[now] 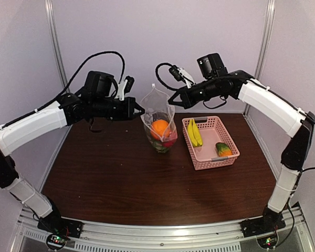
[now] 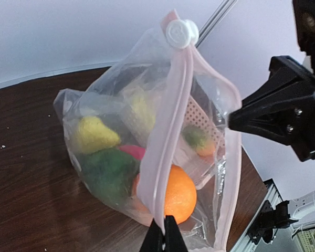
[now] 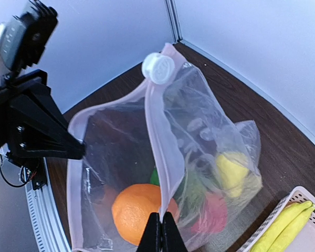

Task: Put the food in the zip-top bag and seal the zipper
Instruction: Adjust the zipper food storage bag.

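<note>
End effectors hold up the zip-top bag (image 1: 158,113), upright beside the basket (image 1: 215,164), orange (image 1: 160,128) inside. Left end effector (image 1: 140,110) and right end effector (image 1: 172,100) each clamp opposite lips of the zipper (image 2: 168,136). Best hold the mouth taut while one releases to fetch the banana bunch (image 1: 194,132).

Top cam high at near edge, looks down on table (image 1: 121,178); wrist cams close — share zip-top bag (image 2: 105,131), opposite sides.

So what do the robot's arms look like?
The left arm and right arm have chunky white tube sections joined by black elbows and wrists. Each ends in pointy black jaws, with a black box on top. Thin black cables loop over them.
</note>
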Tool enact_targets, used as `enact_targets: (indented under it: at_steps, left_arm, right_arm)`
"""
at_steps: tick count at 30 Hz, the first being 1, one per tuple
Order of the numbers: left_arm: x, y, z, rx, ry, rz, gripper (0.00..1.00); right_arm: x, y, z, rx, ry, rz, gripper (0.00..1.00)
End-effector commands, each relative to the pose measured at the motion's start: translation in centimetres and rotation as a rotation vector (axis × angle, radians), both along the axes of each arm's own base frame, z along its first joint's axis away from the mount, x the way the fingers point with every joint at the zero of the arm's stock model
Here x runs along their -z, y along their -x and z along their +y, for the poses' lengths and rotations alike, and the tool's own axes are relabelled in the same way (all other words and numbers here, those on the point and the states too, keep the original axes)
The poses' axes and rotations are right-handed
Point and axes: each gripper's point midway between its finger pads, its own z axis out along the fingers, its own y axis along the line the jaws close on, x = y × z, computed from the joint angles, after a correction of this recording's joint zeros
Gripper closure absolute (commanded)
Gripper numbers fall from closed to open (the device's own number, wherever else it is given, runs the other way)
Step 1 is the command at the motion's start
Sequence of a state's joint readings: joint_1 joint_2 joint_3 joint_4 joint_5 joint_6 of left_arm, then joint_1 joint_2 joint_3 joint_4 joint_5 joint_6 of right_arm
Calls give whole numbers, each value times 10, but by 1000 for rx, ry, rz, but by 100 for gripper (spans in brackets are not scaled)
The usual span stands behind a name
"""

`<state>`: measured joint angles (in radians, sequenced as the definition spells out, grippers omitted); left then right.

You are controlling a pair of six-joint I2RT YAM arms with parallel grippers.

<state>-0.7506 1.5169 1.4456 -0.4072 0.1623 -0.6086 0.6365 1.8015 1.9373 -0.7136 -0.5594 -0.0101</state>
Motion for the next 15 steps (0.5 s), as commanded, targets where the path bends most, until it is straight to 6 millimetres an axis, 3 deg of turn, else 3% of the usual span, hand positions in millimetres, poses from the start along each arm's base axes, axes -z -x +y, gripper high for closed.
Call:
enact_targets:
  at_steps: [1,3,5,6,8,11,13,15]
  left_arm:
    - [-43,0,7,-21,105,-108,100]
    - [-32,-6,-3,-7,55,-58,100]
    - [-45,12,-27,104,74,-55,100]
    - [-41,10,-28,87,57,-63,100]
    - [-25,-1,-19,17,-1,-26,100]
    - [-42,12,-27,80,37,-53,100]
    - [-47,11,-18,41,39,-76,100]
    - [-48,10,-7,4,12,-97,100]
  right_arm:
    - [14,-12,-10,50,95,-27,100]
    - [10,-17,-12,70,85,-43,100]
    - [4,-15,-11,58,65,-50,100]
    - [2,-15,-10,55,59,-54,100]
    - [1,-18,-9,56,60,-55,100]
    - [4,-17,-2,31,49,-31,100]
    - [9,-16,-1,25,46,-13,98]
    - [17,-12,0,3,54,11,89]
